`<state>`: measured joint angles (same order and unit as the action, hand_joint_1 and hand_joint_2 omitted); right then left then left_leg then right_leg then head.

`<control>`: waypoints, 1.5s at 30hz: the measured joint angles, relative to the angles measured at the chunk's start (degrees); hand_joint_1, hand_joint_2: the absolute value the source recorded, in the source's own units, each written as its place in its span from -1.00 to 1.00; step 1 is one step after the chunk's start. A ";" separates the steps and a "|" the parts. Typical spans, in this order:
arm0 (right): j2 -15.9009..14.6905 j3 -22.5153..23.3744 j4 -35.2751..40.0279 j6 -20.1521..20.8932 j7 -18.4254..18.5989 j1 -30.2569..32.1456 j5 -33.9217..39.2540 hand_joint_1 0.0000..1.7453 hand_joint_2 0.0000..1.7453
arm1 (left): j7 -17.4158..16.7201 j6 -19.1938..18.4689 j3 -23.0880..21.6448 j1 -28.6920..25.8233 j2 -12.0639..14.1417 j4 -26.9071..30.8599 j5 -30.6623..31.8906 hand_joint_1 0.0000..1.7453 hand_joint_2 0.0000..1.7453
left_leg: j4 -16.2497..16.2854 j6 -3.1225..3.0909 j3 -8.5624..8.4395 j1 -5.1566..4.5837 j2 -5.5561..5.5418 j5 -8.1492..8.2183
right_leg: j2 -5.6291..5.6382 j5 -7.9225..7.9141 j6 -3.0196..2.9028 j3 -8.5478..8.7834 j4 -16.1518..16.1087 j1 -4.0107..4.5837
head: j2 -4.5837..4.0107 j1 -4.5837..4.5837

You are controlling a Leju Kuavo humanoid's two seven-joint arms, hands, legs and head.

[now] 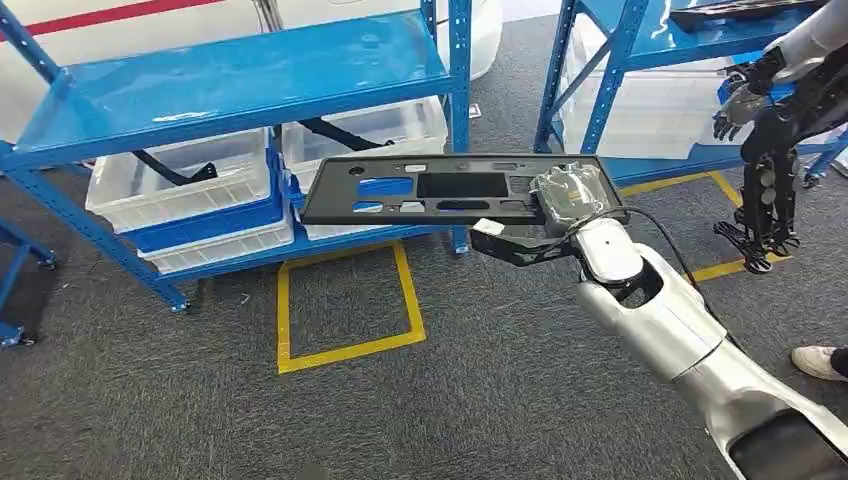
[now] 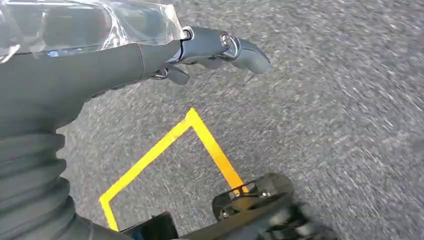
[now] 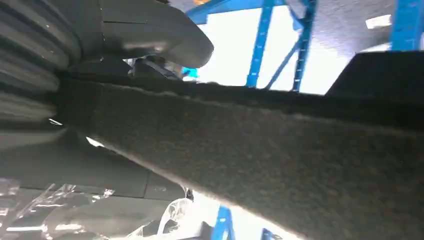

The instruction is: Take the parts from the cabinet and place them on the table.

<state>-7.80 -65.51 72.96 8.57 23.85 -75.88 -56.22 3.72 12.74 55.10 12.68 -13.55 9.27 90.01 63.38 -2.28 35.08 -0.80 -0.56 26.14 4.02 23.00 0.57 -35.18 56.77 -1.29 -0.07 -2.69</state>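
Black plastic with cut-out windows: that is the flat panel (image 1: 455, 188) we see in the head view, held level out over the grey carpet (image 1: 150, 400) in front of the blue shelf rack (image 1: 230, 80). Our right hand (image 1: 568, 195) grips it at its right end, the hand wrapped in clear film and lying over the panel's top face, with the silver arm (image 1: 690, 340) reaching in from the lower right. Behind the panel, on the rack's lower level, stand white bins (image 1: 185, 185) with dark parts in them (we cannot make out what kind). A yellow taped square (image 1: 345, 300) marks the floor below the panel.

The right wrist view gives what the head view cannot: the panel's rough underside (image 3: 260, 165) running close across the lens, with the thick grey thumb (image 3: 155, 32) lying above its edge, so the panel is clamped between thumb and fingers.

The left wrist view shows our left hand (image 2: 150, 55), also film-covered, hanging over the carpet near a corner of yellow tape (image 2: 192, 117). Its dark fingers (image 2: 235, 47) are extended and only slightly curved, holding nothing.

At the far right of the head view stands another robot (image 1: 775, 130) by a second blue rack (image 1: 640, 60).
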 joint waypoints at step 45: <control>-10.47 3.41 6.19 2.25 5.97 0.77 1.18 1.00 1.00 | 0.20 2.19 0.02 0.02 0.79 -0.04 0.00 -1.00 1.00 | -12.16 -1.28 -6.49 0.38 4.51 -2.94 | -4.48 1.83 4.67 -4.38 8.02 -1.93 | 0.00 0.04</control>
<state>-18.27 -62.10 79.14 10.82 29.81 -75.11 -55.04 3.91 14.93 55.12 12.70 -12.76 9.22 90.01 51.21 -3.55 28.60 -0.42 3.95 23.20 -0.46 24.82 5.24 -39.55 64.79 -3.22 -0.07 -2.64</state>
